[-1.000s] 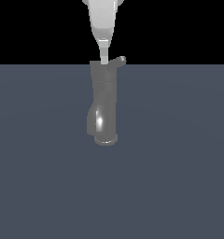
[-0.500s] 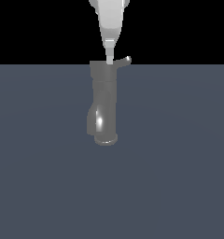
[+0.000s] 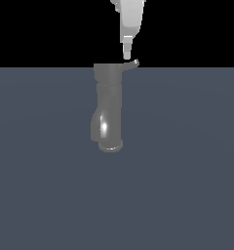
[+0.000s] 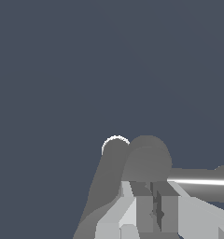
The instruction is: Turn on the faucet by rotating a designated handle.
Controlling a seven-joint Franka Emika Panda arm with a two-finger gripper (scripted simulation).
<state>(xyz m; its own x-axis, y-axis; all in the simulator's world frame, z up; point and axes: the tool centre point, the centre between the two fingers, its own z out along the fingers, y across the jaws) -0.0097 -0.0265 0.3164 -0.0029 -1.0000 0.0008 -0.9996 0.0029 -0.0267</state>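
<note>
Slate-grey bench (image 3: 187, 185) carries the faucet (image 3: 108, 110); the end effector (image 3: 126, 52), fingers pressed together, hangs just above the handle (image 3: 132, 64) and could glance off its thin, curved tip

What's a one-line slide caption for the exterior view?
White robot gripper poised just above the thin curved grey lever handle projecting from the glossy grey cylindrical faucet on a flat slate-blue surface.
</note>
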